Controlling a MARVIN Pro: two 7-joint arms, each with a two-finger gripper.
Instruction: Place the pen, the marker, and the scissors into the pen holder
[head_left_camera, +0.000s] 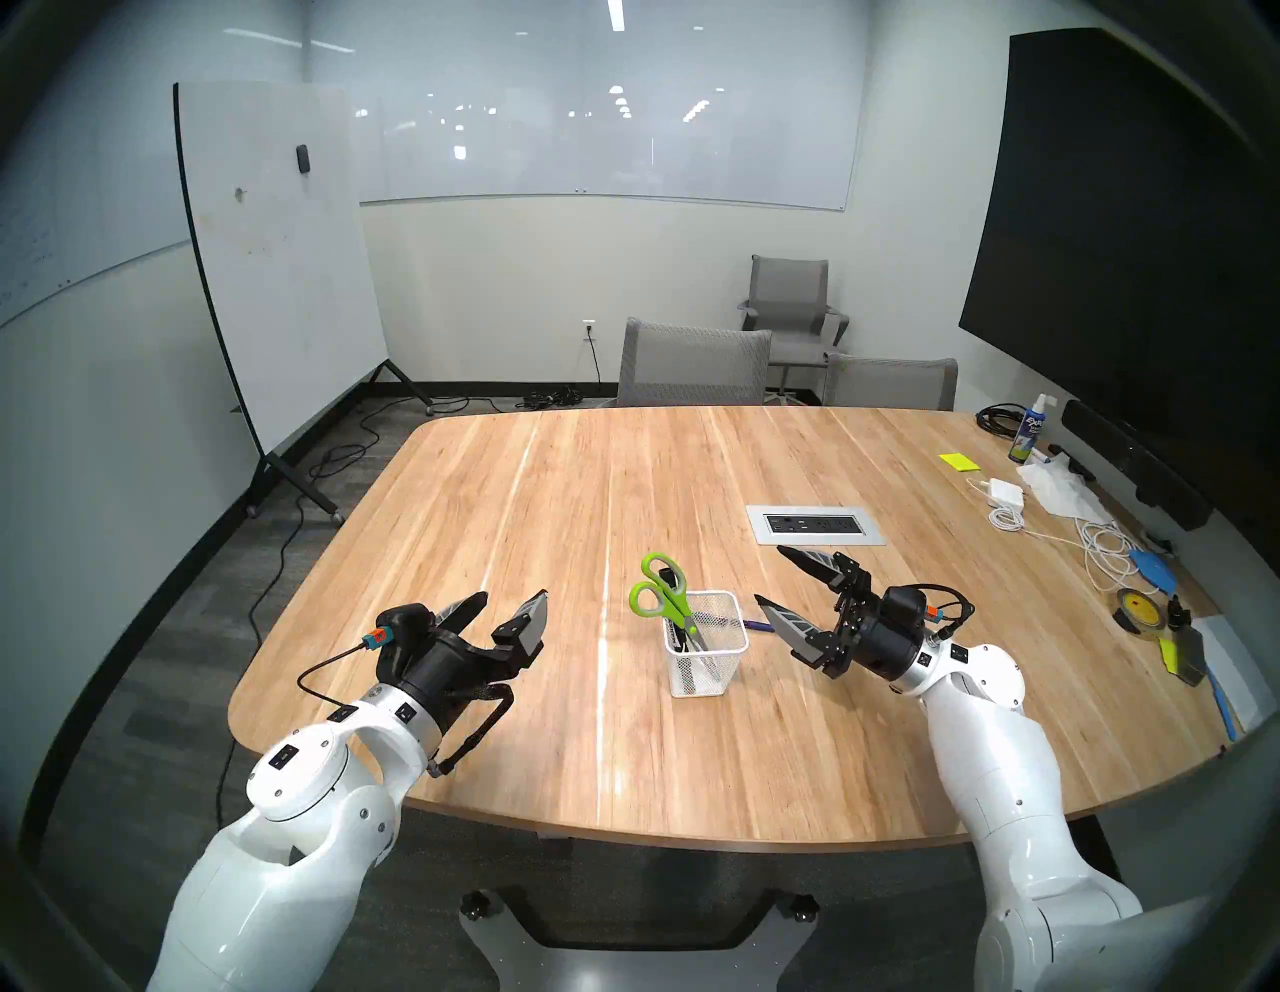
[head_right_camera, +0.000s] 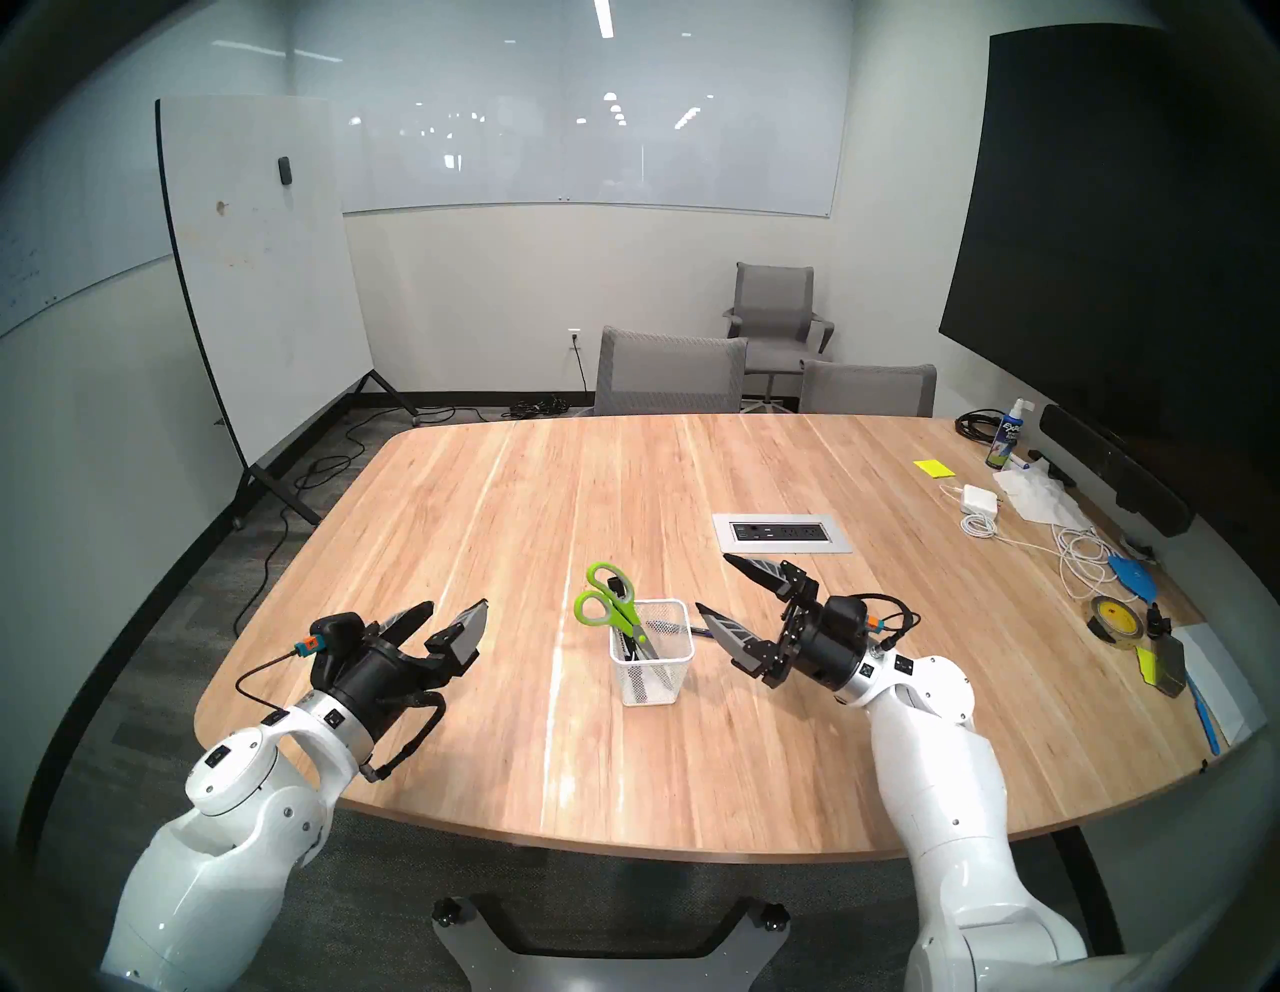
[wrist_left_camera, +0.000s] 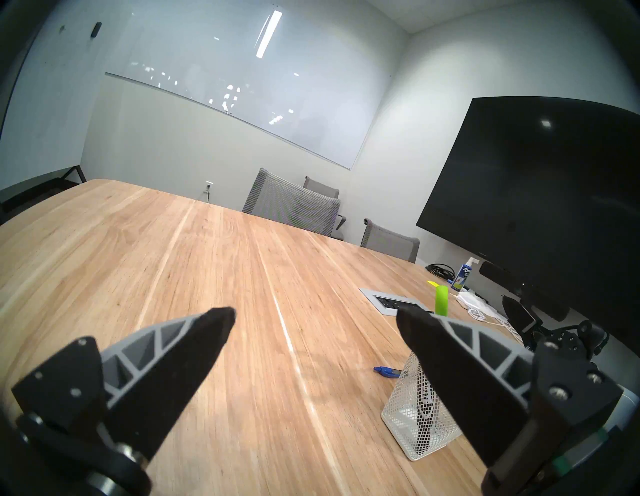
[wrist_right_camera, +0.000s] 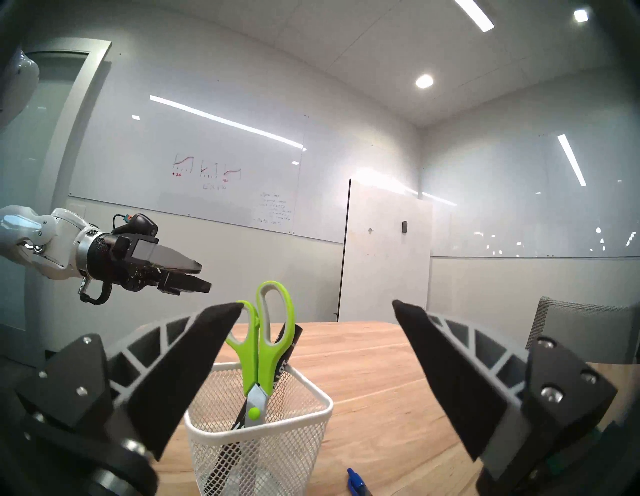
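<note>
Right gripper (head_left_camera: 769, 575) spread wide, empty, beside pen holder (head_left_camera: 706, 658); left gripper (head_left_camera: 509, 601) also spread, empty; pen (head_left_camera: 758, 625) seemingly on table (head_left_camera: 554, 499)

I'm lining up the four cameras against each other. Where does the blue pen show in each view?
Head left: the pen lies on the table just right of the pen holder, partly hidden.
Head right: a sliver of it, same spot.
Left wrist: lower right, beyond the holder.
Right wrist: bottom edge, right of the holder.
Shared landmark: the white mesh holder.
</note>
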